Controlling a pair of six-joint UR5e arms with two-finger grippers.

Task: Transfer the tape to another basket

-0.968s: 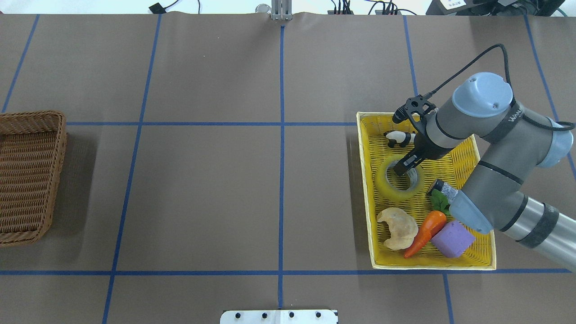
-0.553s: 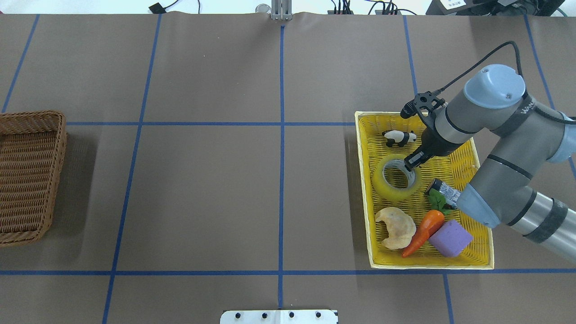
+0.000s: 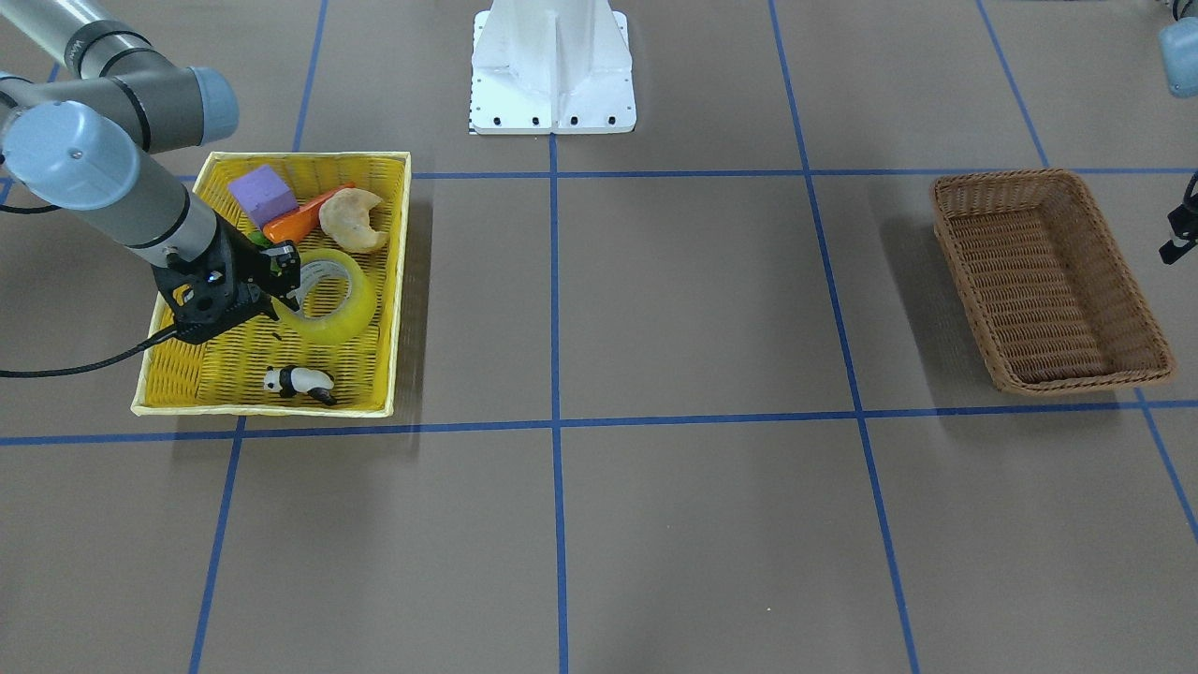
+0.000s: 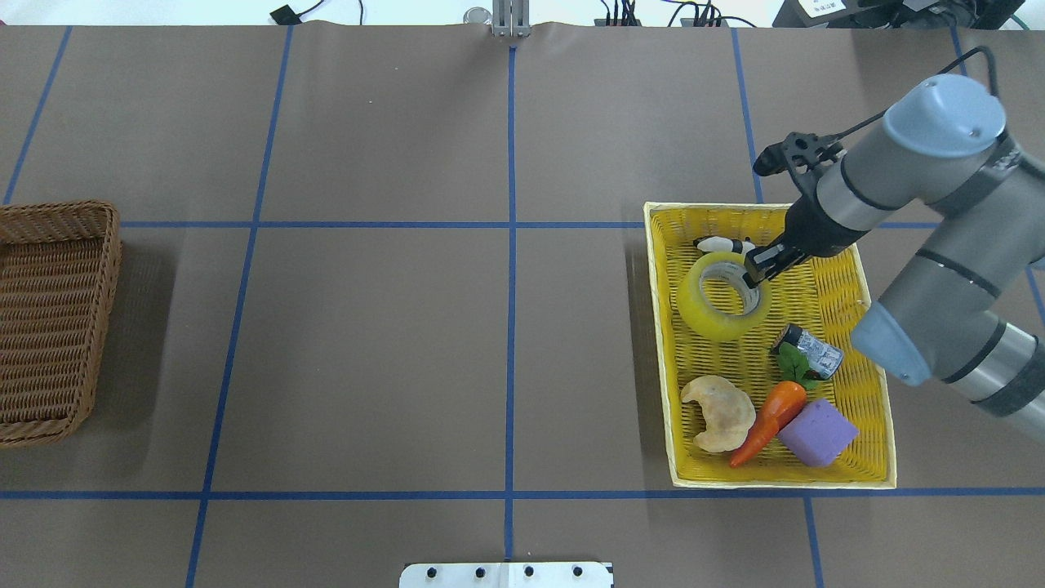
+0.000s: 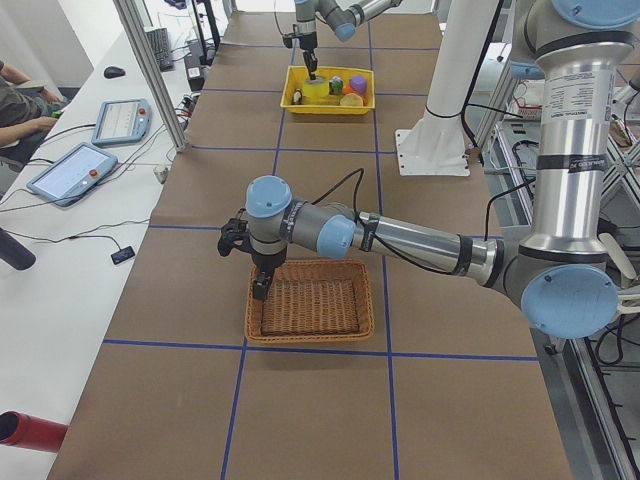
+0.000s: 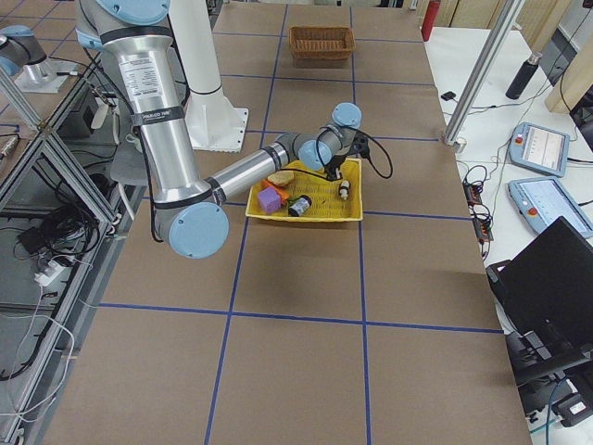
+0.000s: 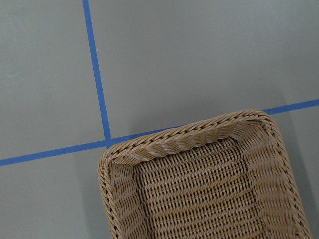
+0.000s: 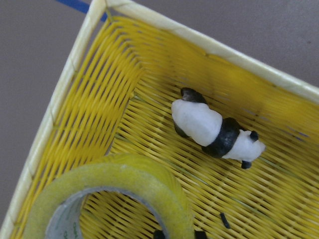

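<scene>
The tape (image 4: 723, 296) is in the yellow tray (image 4: 824, 290), on the right side of the view from above. It sits in the upper half of the tray. The right gripper (image 4: 755, 272) comes in from the upper right and pinches the wall of the roll at its upper right edge. One finger is inside the hole and one is outside. I cannot tell if the roll touches the tray floor. In the right wrist view the roll fills the lower left corner, and black fingertips (image 8: 159, 234) peek in at the bottom edge.

A toy panda (image 4: 718, 244) lies just above the tape in the picture, near the tray's top rim, and the roll hides part of it. A small grey can (image 4: 808, 349) lies to the lower right of the tape. Along the bottom of the tray are a piece of bread (image 4: 718, 412), a carrot (image 4: 767, 420) and a purple block (image 4: 819, 433), close together.

The basket (image 4: 102, 310) is at the far left edge of the view from above, well apart from the tray. In the left side view the left gripper (image 5: 260, 287) hangs over the basket's left rim. It is wide open. The left wrist view looks down on one end of the basket and a blue line on the brown table (image 4: 367, 343).
</scene>
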